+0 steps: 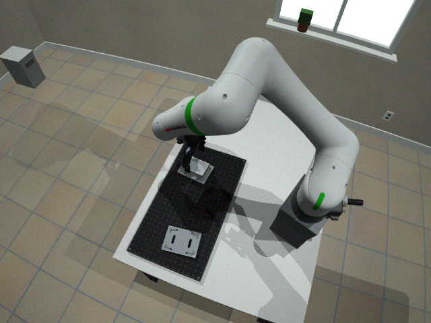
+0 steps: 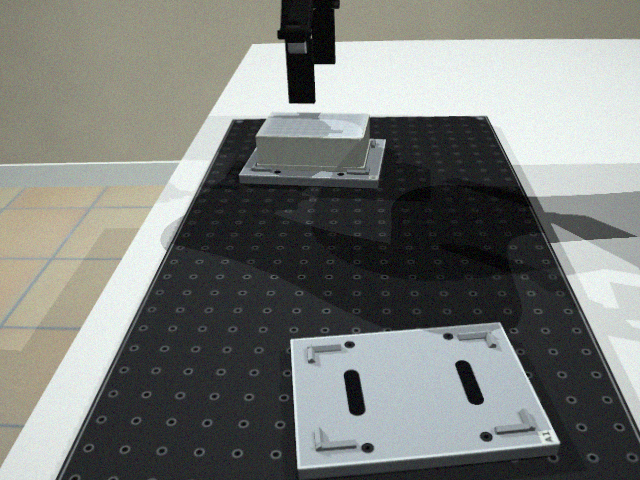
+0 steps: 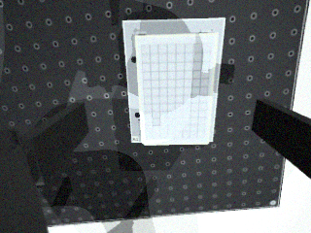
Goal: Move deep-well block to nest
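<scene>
The move looks done: the block [image 2: 313,140] sits in the far nest [image 2: 310,178], which the task calls N2, while the near nest [image 2: 413,397] lies bare with its four corner brackets and two slots showing and the A1 mark at its 5 o'clock corner in the exterior view. The gripper [image 2: 306,62] hangs above the block with its jaws spread wide and holding nothing; in the exterior view the tips stand clear of the block's top. Left to do, as I judge it: only draw the open gripper clear of the block. I cannot make out the cut corner in any view. The wrist view shows the block at about 12 o'clock of centre with one finger [image 3: 284,133] at 3 o'clock, so the jaws seem offset from the block. For room, the black breadboard [image 2: 206,310] between the two nests carries nothing in the way, though the far nest sits near the board's left edge, and the white bench [image 2: 465,77] stretches wide at 1 o'clock.
</scene>
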Available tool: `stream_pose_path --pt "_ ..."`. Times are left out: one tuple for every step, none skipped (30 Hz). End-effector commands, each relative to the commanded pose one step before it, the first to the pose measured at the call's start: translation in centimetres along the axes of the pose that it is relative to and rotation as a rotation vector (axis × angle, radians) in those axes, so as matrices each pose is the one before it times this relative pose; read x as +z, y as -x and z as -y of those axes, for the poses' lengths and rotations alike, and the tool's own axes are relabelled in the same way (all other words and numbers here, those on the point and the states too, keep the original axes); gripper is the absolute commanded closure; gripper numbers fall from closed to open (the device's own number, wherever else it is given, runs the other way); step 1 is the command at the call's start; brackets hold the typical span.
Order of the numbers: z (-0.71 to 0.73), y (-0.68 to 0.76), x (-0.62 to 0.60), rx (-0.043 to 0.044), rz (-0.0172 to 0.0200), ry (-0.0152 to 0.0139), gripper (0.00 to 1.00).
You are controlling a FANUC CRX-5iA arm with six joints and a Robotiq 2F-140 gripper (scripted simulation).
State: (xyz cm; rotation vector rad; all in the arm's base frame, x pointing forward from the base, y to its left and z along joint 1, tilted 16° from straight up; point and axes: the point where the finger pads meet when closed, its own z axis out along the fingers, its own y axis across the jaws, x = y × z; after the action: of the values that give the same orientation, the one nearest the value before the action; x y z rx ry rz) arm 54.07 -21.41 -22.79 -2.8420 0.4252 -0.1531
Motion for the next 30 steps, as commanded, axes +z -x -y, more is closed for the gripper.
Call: stream_pose_path --pt "1.148 0.283 -0.105 -0.00033 -0.00229 0.00071 0.0" --pt "0.316 0.109 0.0 0.0 0.0 -0.00001 0.0" --pt "0.316 0.109 0.0 0.0 0.0 -0.00001 0.0" --pt "0.0 0.0 0.0 0.0 0.0 0.0 0.0" --pt "0.0 0.0 0.0 0.0 0.0 0.0 0.0" --pt "0.316 0.109 0.0 0.0 0.0 -0.00001 0.0" --pt "0.315 0.109 0.0 0.0 0.0 -0.00001 0.0" --pt "0.315 0.109 0.0 0.0 0.0 -0.00001 0.0" --pt "0.315 0.109 0.0 0.0 0.0 -0.00001 0.0" --pt "0.316 0.109 0.0 0.0 0.0 -0.00001 0.0" --pt "0.316 0.109 0.0 0.0 0.0 -0.00001 0.0" --pt "0.316 0.109 0.0 0.0 0.0 -0.00001 0.0" --pt "0.316 0.109 0.0 0.0 0.0 -0.00001 0.0" --pt "0.316 0.109 0.0 0.0 0.0 -0.00001 0.0" --pt "0.316 0.109 0.0 0.0 0.0 -0.00001 0.0" --pt "0.316 0.109 0.0 0.0 0.0 -0.00001 0.0" --pt "0.316 0.109 0.0 0.0 0.0 -0.00001 0.0" --pt "0.316 0.109 0.0 0.0 0.0 -0.00001 0.0" --pt "0.316 0.109 0.0 0.0 0.0 -0.00001 0.0" --pt "0.316 0.109 0.0 0.0 0.0 -0.00001 0.0" --pt "0.0 0.0 0.0 0.0 0.0 0.0 0.0" --pt "0.0 0.0 0.0 0.0 0.0 0.0 0.0" --pt "0.316 0.109 0.0 0.0 0.0 -0.00001 0.0" --pt "0.315 0.109 0.0 0.0 0.0 -0.00001 0.0" --pt "0.315 0.109 0.0 0.0 0.0 -0.00001 0.0" --pt "0.315 0.109 0.0 0.0 0.0 -0.00001 0.0" --pt "0.316 0.109 0.0 0.0 0.0 -0.00001 0.0" --pt "0.316 0.109 0.0 0.0 0.0 -0.00001 0.0" --pt "0.316 0.109 0.0 0.0 0.0 -0.00001 0.0" --pt "0.316 0.109 0.0 0.0 0.0 -0.00001 0.0"
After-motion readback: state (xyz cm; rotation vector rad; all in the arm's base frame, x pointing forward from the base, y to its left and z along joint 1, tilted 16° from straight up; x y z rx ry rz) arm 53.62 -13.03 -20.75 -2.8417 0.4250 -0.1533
